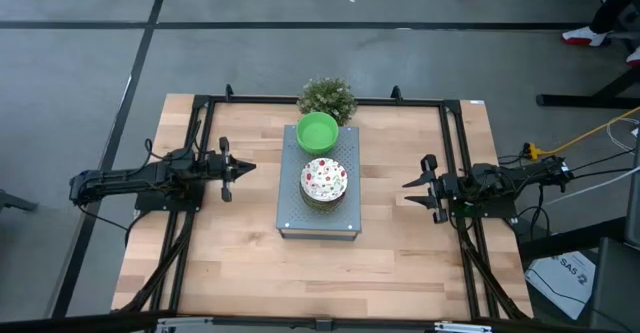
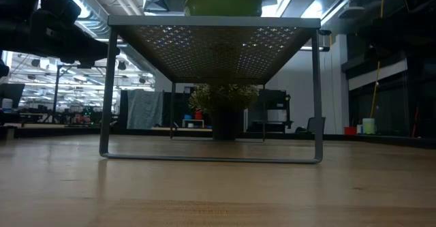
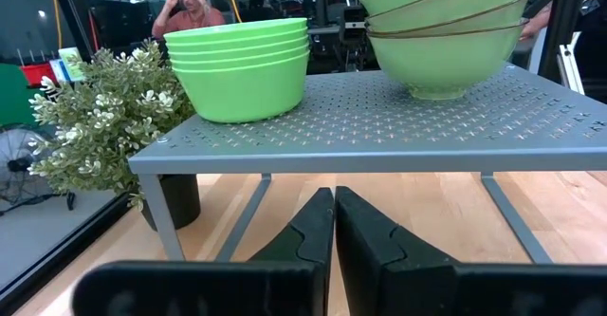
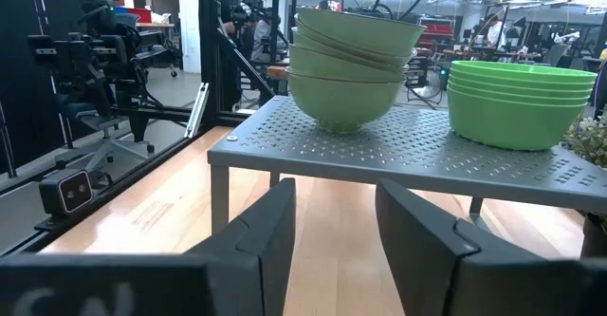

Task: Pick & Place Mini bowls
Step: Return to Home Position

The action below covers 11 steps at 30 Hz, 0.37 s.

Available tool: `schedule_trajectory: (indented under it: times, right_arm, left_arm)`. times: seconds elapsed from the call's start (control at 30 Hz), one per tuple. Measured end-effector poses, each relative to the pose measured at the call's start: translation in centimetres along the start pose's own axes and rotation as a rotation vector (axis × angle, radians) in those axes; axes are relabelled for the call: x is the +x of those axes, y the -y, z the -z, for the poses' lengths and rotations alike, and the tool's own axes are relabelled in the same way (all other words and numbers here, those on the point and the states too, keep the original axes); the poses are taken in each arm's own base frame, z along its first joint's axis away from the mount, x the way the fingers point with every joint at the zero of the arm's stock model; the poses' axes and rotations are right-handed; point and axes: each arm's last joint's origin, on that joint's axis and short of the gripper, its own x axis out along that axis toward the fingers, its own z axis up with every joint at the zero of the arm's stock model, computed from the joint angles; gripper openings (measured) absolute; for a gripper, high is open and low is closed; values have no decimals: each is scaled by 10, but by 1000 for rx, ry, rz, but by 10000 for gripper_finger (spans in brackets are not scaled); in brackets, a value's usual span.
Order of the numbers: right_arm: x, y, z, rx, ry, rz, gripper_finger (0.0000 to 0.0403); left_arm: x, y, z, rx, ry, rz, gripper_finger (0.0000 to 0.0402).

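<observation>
Resting on the shelf (image 1: 318,223), the mini bowls (image 1: 324,179) sit between left gripper (image 1: 250,168), fingers together, and right gripper (image 1: 407,191), fingers parted.

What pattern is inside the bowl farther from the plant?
Top bowl: white with red and green speckles; high view shows it best.

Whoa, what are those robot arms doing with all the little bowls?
Right now neither arm is holding anything. The mini bowls sit in two stacks on the grey shelf in the middle of the table: the green stack next to the potted plant, and the red patterned stack beside it. The left gripper waits off to the left with its fingers shut. The right gripper waits off to the right with its fingers open. The stacking looks finished.
</observation>
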Motion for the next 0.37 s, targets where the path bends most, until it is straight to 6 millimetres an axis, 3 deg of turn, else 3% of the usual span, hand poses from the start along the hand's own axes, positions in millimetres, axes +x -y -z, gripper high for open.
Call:
schedule_trajectory:
  times: [0.37]
  right_arm:
    - [0, 0, 0, 0, 0, 0, 147]
  left_arm:
    - [0, 0, 0, 0, 0, 0, 8]
